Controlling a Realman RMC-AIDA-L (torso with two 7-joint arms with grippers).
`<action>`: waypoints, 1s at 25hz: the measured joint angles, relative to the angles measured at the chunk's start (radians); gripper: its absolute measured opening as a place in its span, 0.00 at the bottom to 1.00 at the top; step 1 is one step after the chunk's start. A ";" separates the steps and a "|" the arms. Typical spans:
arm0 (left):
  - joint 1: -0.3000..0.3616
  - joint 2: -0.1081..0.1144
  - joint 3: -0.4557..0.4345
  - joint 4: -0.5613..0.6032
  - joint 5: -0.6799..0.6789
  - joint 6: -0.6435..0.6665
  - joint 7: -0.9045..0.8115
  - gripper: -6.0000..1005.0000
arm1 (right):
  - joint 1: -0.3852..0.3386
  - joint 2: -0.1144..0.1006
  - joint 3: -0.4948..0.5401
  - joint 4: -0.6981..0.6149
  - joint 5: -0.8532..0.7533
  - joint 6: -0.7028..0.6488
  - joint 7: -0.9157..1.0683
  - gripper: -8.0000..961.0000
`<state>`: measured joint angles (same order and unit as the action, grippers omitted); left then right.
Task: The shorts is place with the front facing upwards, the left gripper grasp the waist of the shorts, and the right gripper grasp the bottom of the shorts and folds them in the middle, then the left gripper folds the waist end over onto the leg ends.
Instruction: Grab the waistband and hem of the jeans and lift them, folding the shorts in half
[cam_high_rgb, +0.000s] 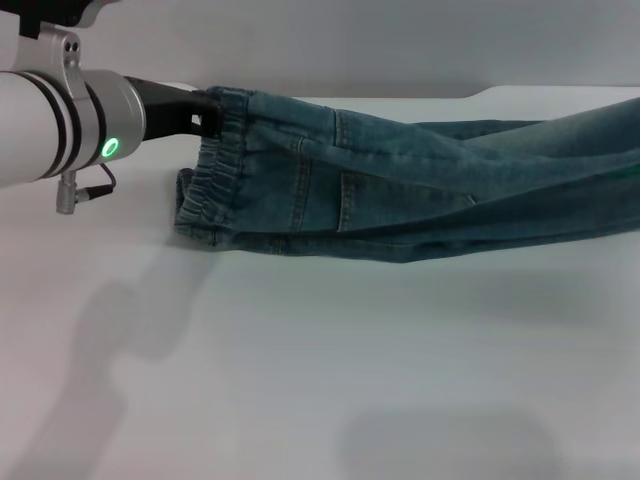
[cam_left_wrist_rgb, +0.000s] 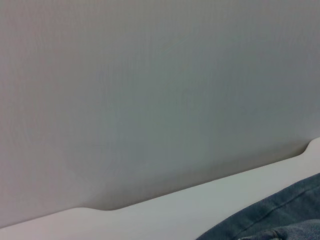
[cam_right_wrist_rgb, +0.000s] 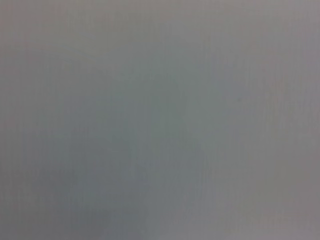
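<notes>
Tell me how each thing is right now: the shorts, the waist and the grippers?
shorts: folded lengthwise, stretched and lifted above the table.
waist: puckered, top edge pinched.
left gripper: fingers shut on the waist.
right gripper: out of view.

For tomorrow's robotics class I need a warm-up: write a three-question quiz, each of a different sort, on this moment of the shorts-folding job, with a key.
1. True or false: the left gripper is at the waist of the shorts.
2. Multiple choice: in the head view the shorts are A) lying flat and spread open, B) lifted and doubled lengthwise, C) rolled into a ball.
3. Fill in: the right gripper is ____ in the head view.

Key:
1. True
2. B
3. Not visible; the shorts run off that side of the picture over the table.
</notes>
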<state>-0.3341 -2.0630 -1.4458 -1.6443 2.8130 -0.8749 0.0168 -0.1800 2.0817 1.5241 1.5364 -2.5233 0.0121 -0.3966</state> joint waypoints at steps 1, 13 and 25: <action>0.000 0.000 0.000 0.001 -0.002 0.001 0.000 0.04 | 0.000 0.000 0.000 -0.001 0.000 -0.004 0.000 0.02; -0.006 0.000 0.001 0.027 -0.011 0.026 0.000 0.04 | 0.005 0.000 0.004 -0.045 0.000 -0.070 0.001 0.03; -0.009 0.000 0.025 0.099 -0.047 0.183 0.014 0.05 | 0.074 -0.006 0.007 -0.198 -0.001 -0.230 0.002 0.03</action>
<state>-0.3433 -2.0633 -1.4206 -1.5452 2.7658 -0.6924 0.0310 -0.1063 2.0754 1.5316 1.3388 -2.5242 -0.2175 -0.3941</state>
